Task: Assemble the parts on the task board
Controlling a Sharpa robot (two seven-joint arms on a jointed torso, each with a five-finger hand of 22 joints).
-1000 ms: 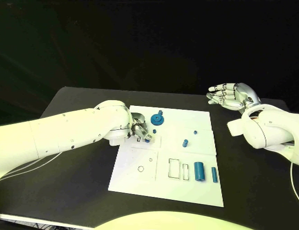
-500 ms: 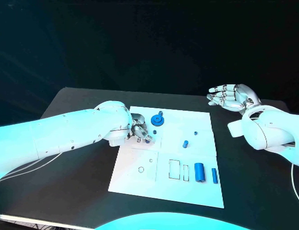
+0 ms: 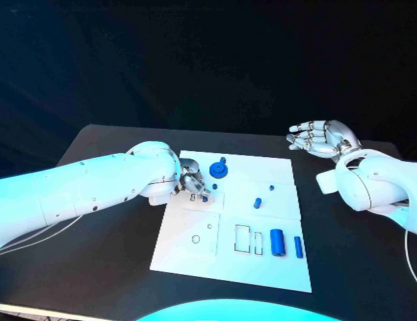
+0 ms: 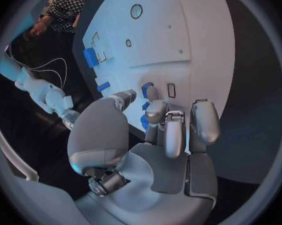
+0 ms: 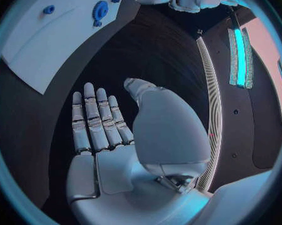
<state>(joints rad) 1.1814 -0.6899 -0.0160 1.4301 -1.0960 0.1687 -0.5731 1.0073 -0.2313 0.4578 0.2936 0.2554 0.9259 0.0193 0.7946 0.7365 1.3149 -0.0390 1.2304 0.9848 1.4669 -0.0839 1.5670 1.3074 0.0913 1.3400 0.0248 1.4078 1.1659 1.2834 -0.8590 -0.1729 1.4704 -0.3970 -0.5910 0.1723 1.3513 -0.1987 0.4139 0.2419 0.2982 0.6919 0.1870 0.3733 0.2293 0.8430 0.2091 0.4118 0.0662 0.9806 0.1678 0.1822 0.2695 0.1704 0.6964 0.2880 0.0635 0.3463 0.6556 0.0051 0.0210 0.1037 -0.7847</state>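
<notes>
Left robot hand (image 3: 191, 184), fingers curled on a small blue part (image 4: 145, 121) at the task board's (image 3: 230, 264) left edge nr the blue gear (image 3: 219, 168), is placed nearest; right robot hand (image 3: 321, 136) is held open, empty, well apart above the surface (image 3: 103, 254).

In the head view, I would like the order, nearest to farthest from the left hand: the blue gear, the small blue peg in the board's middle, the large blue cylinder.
1. Blue gear: just beside the left hand, board's far part.
2. Small blue peg: board's middle.
3. Large blue cylinder: board's near part, toward the right arm's side.
</notes>
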